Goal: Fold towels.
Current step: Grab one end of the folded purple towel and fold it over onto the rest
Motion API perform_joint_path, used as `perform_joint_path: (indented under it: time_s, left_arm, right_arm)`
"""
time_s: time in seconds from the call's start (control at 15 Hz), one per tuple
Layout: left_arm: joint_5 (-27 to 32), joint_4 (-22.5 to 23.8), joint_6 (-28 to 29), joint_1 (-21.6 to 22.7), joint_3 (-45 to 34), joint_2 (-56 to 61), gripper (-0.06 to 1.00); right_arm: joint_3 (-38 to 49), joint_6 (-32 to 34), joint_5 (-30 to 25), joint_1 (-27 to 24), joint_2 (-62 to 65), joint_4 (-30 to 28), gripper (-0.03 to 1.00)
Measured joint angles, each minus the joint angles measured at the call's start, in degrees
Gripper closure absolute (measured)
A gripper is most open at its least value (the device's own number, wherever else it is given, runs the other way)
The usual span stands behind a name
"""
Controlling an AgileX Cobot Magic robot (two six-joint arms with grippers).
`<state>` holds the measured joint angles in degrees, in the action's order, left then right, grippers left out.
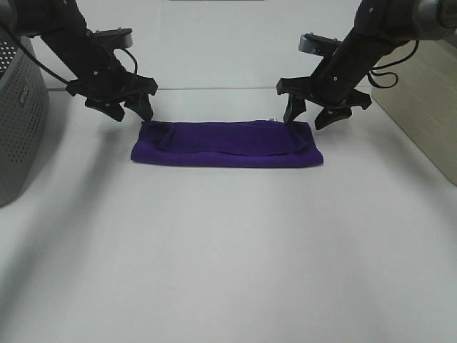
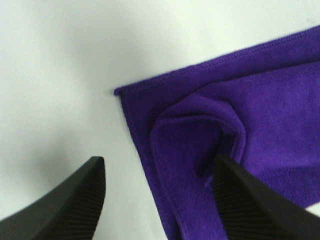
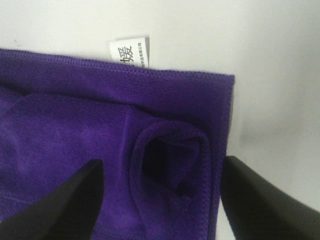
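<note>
The deep purple towel (image 1: 227, 143) lies folded into a long flat strip across the white table. Its top layer is rumpled and curls at both far corners. My left gripper (image 1: 127, 108) is open and empty, just above the towel's far left corner. In the left wrist view the towel's corner (image 2: 210, 145) lies between the open fingers (image 2: 75, 202). My right gripper (image 1: 309, 114) is open and empty above the far right corner. The right wrist view shows that corner (image 3: 170, 150) with its small white tag (image 3: 130, 51).
A grey perforated bin (image 1: 18, 118) stands at the left edge. A beige box-like object (image 1: 421, 107) stands at the right edge. The bare white table (image 1: 228, 257) stretches toward the front.
</note>
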<state>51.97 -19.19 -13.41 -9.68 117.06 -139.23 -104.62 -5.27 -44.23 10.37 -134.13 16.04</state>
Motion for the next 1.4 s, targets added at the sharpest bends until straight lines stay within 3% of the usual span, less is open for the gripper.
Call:
perform_joint_path:
  time_s: [0.07, 0.13, 0.47, 0.6, 0.73, 0.93, 1.4]
  left_arm:
    - [6.8, -0.7, 0.5, 0.2, 2.5, 0.0, 0.30]
    - [8.8, -1.1, 0.5, 0.2, 3.6, 0.0, 0.28]
    - [10.9, -1.3, -0.5, 2.3, 4.2, -2.0, 0.27]
    - [9.1, -1.0, 1.3, 2.9, 4.2, -2.2, 0.27]
    - [9.4, -4.0, 4.1, 2.9, 4.2, -2.6, 0.22]
    - [10.0, -12.1, 1.3, 2.9, 4.4, -5.2, 0.20]
    - [11.1, -16.8, -0.3, 4.5, 6.0, -8.9, 0.20]
  right_arm:
    - [-2.2, 1.1, -4.0, 0.0, 0.2, -1.3, 0.25]
    - [-3.1, 1.3, -6.6, 0.0, 0.9, -1.7, 0.25]
    - [-6.5, 1.3, -21.3, 0.0, 6.7, -2.3, 0.24]
    - [-6.6, 1.3, -23.2, 0.0, 7.5, -3.0, 0.24]
    - [-6.6, 1.3, -25.0, 0.0, 7.5, -4.1, 0.24]
    - [-6.6, 1.3, -25.3, 0.0, 7.5, -4.4, 0.24]
    - [-6.6, 1.3, -25.4, 0.0, 7.5, -4.5, 0.24]
